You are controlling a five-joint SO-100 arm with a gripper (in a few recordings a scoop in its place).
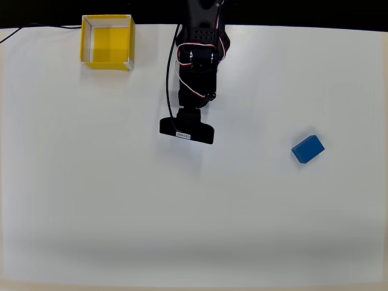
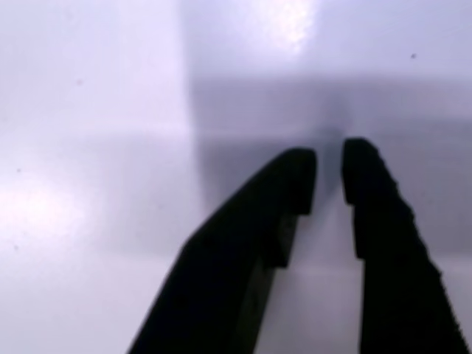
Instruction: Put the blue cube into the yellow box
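Small matte bright-blue solid cube (image 1: 308, 149), lying free on white table (image 1: 91, 200): judged light, rigid, grippable across short flat sides; black gripper (image 2: 328, 173) nearly closed, empty

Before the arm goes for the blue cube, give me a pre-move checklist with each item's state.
1. Blue cube free on the table, nothing touching it: ok.
2. Yellow box open-topped and holding nothing: ok.
3. Hand carries nothing: ok.
4. Fingers wide enough for the cube: not ok, just a narrow gap in the wrist view.
5. Hand above the cube: not ok, cube lies right of the arm overhead.
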